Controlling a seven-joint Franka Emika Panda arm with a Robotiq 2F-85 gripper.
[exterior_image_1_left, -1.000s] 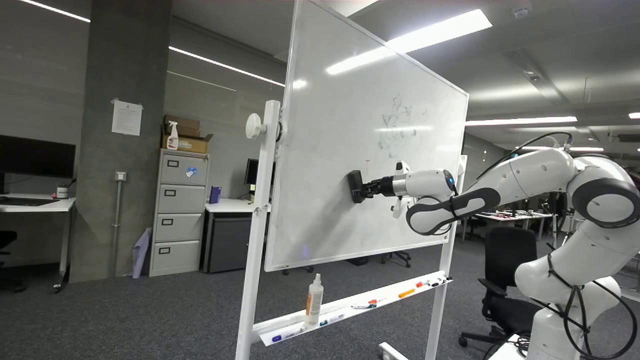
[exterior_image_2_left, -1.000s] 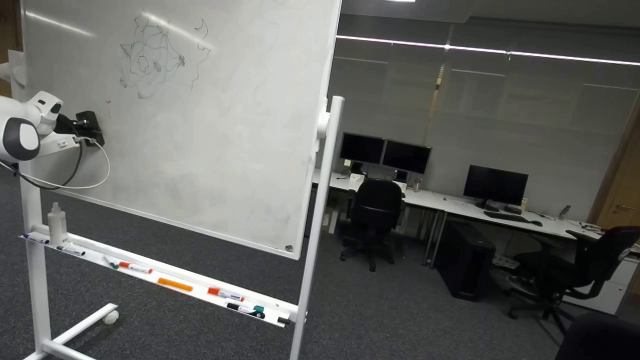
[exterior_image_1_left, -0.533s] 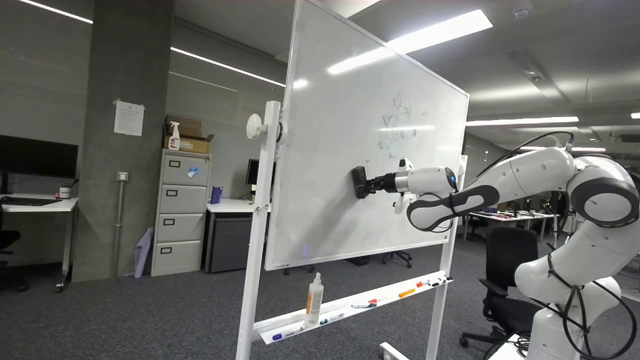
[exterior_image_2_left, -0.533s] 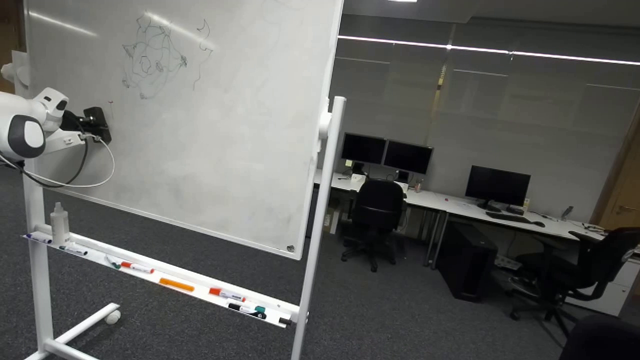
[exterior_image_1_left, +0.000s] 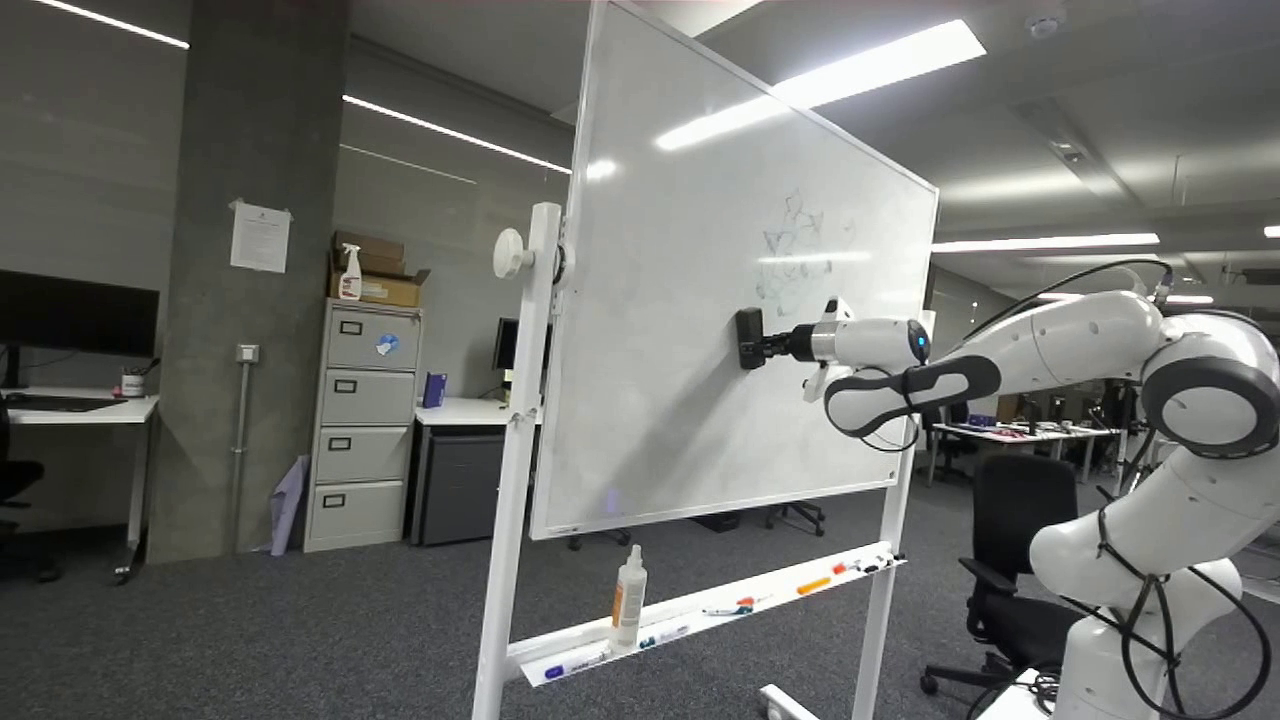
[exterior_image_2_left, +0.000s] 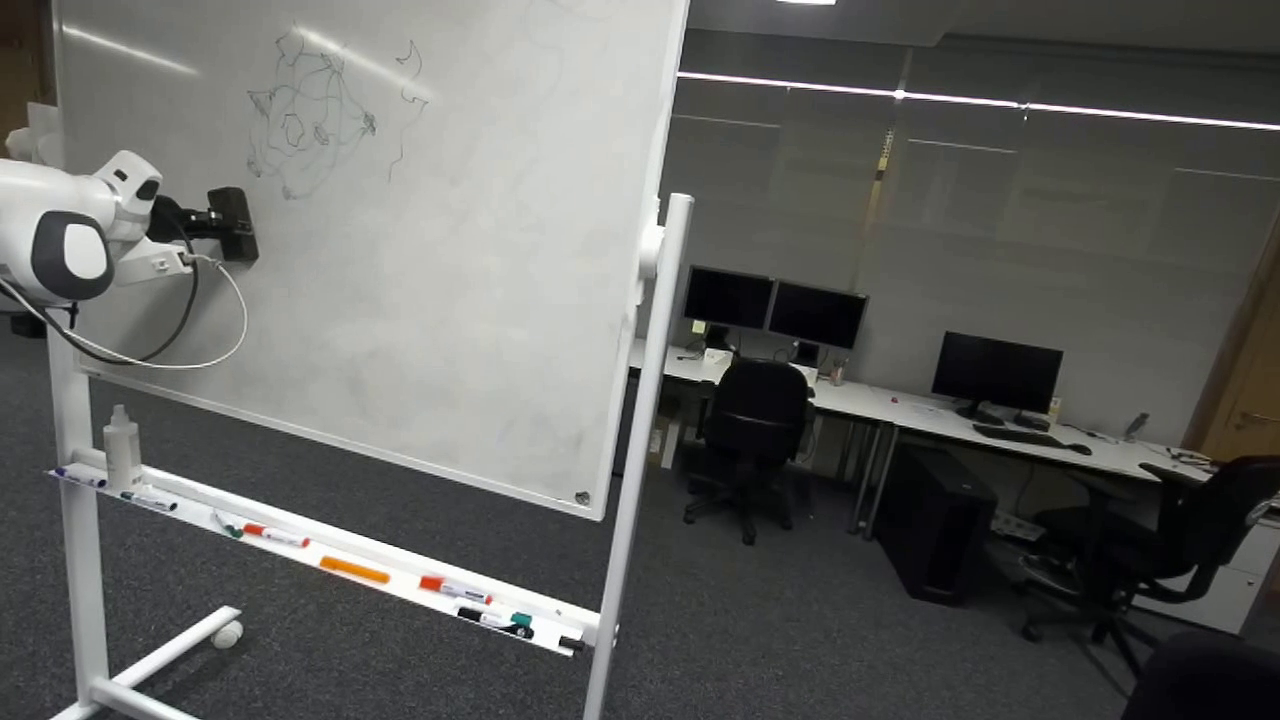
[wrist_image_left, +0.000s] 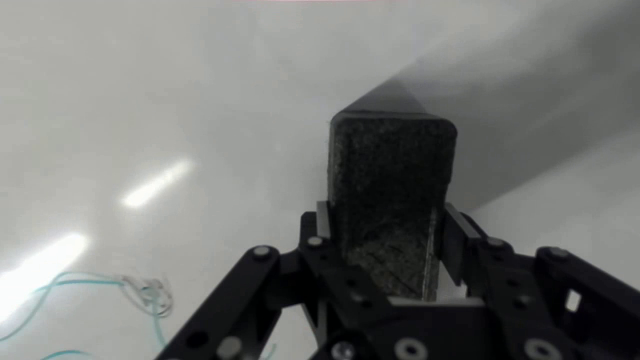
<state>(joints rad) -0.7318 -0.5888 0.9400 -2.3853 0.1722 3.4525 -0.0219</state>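
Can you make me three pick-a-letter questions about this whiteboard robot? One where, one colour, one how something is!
1. Where are the markers?
A) Stuck on the whiteboard
B) On the tray below it
C) Behind it

2. What colour is the block in the gripper?
A) Green
B) Yellow
C) Black

3. How is the bottle on the tray?
A) Standing upright
B) Lying down
C) Upside down

1 B: both exterior views show them there.
2 C: it looks black in the wrist view.
3 A: its narrow end points up.
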